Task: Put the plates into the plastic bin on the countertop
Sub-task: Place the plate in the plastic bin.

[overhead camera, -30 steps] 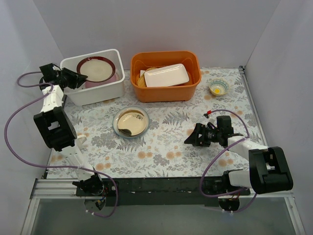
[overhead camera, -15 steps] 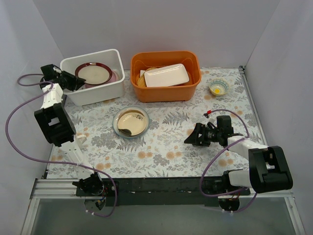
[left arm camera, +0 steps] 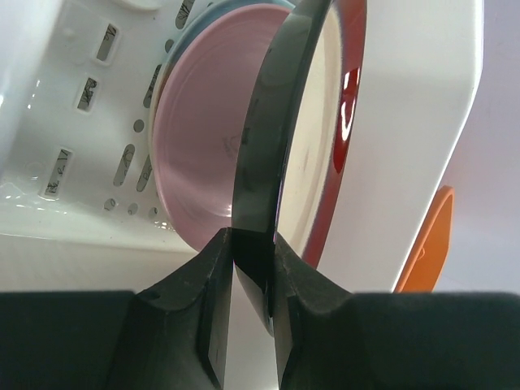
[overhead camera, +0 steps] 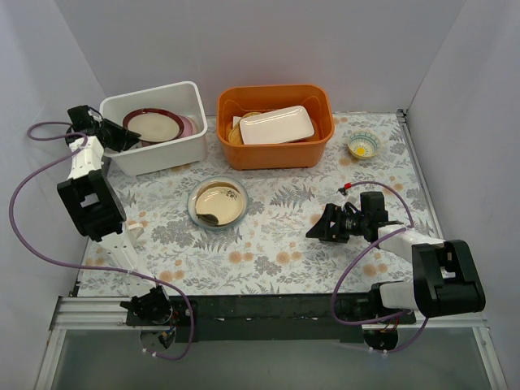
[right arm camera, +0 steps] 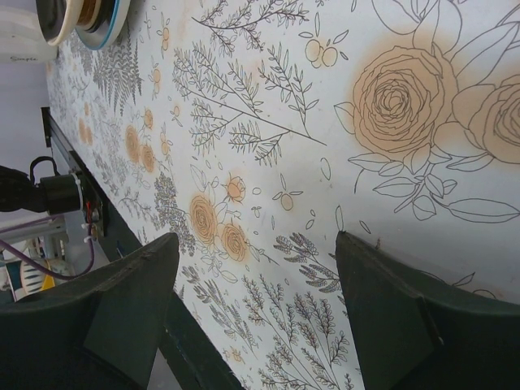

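Observation:
My left gripper (overhead camera: 122,138) is shut on the rim of a dark red-rimmed cream plate (overhead camera: 153,126) and holds it low inside the white plastic bin (overhead camera: 162,154). In the left wrist view the plate's dark edge (left arm camera: 264,162) sits between my gripper (left arm camera: 253,252), over a pink plate (left arm camera: 207,154) lying on the bin's slotted floor (left arm camera: 81,97). A pale blue-rimmed plate with an amber plate on it (overhead camera: 218,202) sits on the countertop (overhead camera: 276,244). My right gripper (overhead camera: 318,227) is open and empty over the countertop (right arm camera: 325,122).
An orange tub (overhead camera: 275,126) holds a white rectangular dish (overhead camera: 276,124) and more plates. A small yellow-centred bowl (overhead camera: 363,145) stands at the back right. The stacked plates show at the top left of the right wrist view (right arm camera: 85,20).
My left gripper has lowered the red-rimmed plate from a tilt above the bin down into it, towards flat. The right arm has not moved.

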You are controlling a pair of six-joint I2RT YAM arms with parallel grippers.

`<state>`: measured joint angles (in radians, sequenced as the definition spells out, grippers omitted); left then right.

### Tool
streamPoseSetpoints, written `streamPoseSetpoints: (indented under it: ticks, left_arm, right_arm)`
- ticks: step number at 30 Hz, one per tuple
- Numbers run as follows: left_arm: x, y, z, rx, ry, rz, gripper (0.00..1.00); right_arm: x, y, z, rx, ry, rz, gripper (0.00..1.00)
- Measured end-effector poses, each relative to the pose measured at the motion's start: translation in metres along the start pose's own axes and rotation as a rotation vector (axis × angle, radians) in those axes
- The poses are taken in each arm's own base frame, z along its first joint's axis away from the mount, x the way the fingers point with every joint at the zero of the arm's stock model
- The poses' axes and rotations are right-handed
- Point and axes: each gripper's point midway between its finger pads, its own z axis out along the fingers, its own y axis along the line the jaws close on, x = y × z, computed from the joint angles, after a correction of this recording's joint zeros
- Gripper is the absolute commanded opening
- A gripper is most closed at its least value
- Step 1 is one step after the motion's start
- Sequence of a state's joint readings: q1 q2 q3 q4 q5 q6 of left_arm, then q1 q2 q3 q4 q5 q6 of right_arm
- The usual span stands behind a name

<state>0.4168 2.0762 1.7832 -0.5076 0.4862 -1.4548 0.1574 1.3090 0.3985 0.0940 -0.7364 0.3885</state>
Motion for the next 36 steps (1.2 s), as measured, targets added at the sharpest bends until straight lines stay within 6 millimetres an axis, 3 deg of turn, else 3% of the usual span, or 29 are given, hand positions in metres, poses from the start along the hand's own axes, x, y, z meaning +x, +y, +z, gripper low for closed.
streamPoseSetpoints:
  ticks: [4,13,18,28,29,32,36]
  left_arm:
    - [0.0,0.001,0.0,-0.001,0.001,0.006,0.13]
    - [0.002,0.001,-0.001,-0.006,0.006,0.024,0.35]
    - [0.002,0.005,-0.002,-0.022,0.007,0.028,0.4]
    - [0.0,-0.002,-0.005,-0.018,-0.001,0.059,0.71]
    - [-0.001,-0.003,-0.005,-0.015,-0.002,0.06,0.8]
    - [-0.002,-0.009,-0.01,-0.002,-0.012,0.068,0.91]
    - [-0.002,-0.016,-0.024,0.011,-0.03,0.063,0.97]
  right_arm:
    - [0.0,0.0,0.0,-0.001,-0.001,-0.001,0.85]
    - [0.0,0.0,0.001,-0.003,0.0,-0.001,0.85]
    - [0.0,0.0,0.001,-0.003,0.0,-0.002,0.85]
    - [-0.001,0.0,0.0,0.002,0.001,-0.001,0.85]
    - [0.0,0.0,0.0,0.002,0.002,-0.001,0.85]
    - [0.0,0.0,-0.001,0.006,0.001,0.0,0.85]
    - [0.001,0.0,-0.002,0.012,0.004,0.004,0.85]
